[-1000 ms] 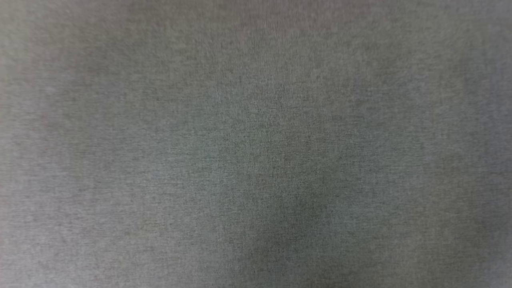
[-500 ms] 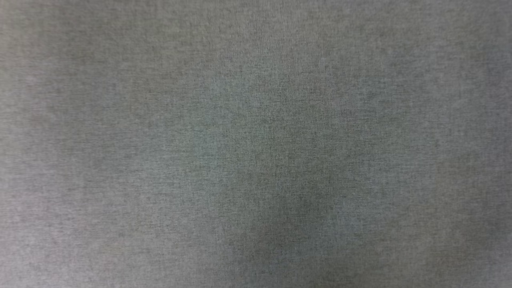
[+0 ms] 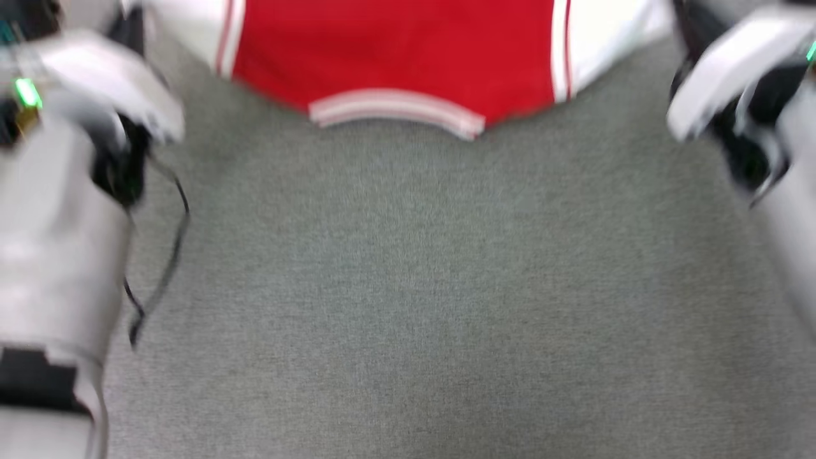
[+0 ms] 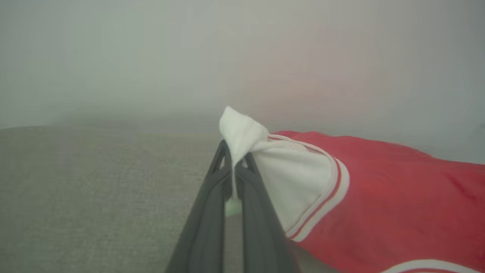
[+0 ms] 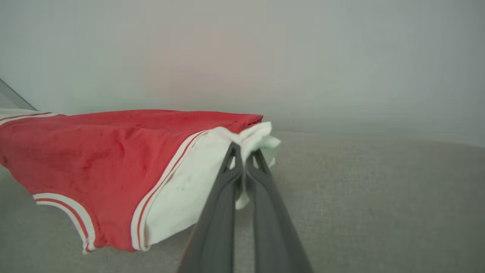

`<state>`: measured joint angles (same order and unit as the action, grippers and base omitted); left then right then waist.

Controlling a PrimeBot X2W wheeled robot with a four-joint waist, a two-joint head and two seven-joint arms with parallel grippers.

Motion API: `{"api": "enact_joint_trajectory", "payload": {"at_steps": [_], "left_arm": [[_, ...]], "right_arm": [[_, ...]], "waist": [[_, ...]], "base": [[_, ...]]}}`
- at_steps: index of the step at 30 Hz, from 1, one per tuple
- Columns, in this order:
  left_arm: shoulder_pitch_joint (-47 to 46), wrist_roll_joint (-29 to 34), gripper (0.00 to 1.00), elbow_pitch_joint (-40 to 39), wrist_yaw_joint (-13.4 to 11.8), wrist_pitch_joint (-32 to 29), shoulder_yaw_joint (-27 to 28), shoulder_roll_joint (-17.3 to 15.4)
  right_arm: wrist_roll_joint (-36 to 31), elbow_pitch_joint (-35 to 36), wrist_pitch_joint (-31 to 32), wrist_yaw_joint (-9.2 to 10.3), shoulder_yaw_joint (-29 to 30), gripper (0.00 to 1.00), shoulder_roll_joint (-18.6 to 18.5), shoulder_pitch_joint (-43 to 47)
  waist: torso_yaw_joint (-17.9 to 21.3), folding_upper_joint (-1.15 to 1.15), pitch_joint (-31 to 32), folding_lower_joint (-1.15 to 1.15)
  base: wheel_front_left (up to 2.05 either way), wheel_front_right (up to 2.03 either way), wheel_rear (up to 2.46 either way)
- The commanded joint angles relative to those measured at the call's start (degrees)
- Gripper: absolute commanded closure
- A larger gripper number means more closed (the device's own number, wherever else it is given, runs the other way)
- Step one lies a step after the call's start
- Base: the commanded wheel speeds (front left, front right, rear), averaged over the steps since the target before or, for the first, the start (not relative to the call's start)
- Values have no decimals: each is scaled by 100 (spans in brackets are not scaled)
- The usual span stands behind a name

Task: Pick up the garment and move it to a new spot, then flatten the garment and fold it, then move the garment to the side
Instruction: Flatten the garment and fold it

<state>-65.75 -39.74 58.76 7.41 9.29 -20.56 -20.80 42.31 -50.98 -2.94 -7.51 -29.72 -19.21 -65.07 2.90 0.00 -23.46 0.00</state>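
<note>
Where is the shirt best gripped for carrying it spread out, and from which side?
Grip the outer tip of each white sleeve, one per gripper, each coming in from its own side. The shirt is widest across the sleeves, so the red body spans flat between the two holds. The left gripper and right gripper are shut on exactly those tips.

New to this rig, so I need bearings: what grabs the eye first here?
The red garment with white sleeves spans the top of the head view, against a grey surface. In the wrist views, the left gripper and right gripper are each shut on a white sleeve corner.
</note>
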Motion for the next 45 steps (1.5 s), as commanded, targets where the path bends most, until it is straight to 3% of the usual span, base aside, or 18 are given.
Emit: {"api": "enact_joint_trajectory", "payload": {"at_steps": [1,8,14,23,29,33,34,35,36,42,45], "left_arm": [[380,-96,100,-68,6,59,-17,19],[2083,-379,100,-612,-9,335,31,-166],[3590,-520,100,-1546,-388,384,121,-305],[5902,-718,100,-3833,-1487,-106,322,-774],[7149,-725,100,-5320,-2276,-747,296,-1141],[7587,-725,100,-5920,-2552,-983,239,-1234],[7628,-709,100,-6013,-2587,-1003,210,-1219],[7652,-696,100,-6092,-2606,-997,188,-1189],[7653,-670,100,-6150,-2623,-968,163,-1157],[7497,-559,100,-6443,-2658,-795,63,-1004],[7339,-460,100,-6581,-2644,-730,42,-990]], "right_arm": [[76,95,-58,4,-64,100,-63,345],[416,740,-401,4,-113,100,-303,2016],[399,1388,-441,4,135,100,-544,3374],[-38,2249,61,6,1034,100,-573,5285],[-603,3007,848,7,1930,100,-406,6585],[-960,3546,1534,7,2452,100,-98,7215],[-1020,3685,1666,7,2541,75,34,7297],[-1117,3821,1752,6,2650,25,127,7356],[-1200,3925,1834,7,2761,0,186,7407],[-1464,4503,1729,3,3498,0,592,6904],[-1521,4429,1670,4,3812,0,664,6326]], "waist": [[12,0,555,0],[40,0,1288,0],[79,0,1700,0],[70,0,1969,0],[11,0,2085,0],[-49,0,2094,0],[-63,0,2106,0],[-87,0,2116,0],[-115,0,2127,0],[-310,0,2093,0],[-452,0,1913,0]], "base": [[0,0,0],[0,0,0],[0,0,0],[0,0,0],[0,0,0],[0,0,0],[0,0,0],[0,0,0],[0,0,0],[0,0,0],[0,0,0]]}}
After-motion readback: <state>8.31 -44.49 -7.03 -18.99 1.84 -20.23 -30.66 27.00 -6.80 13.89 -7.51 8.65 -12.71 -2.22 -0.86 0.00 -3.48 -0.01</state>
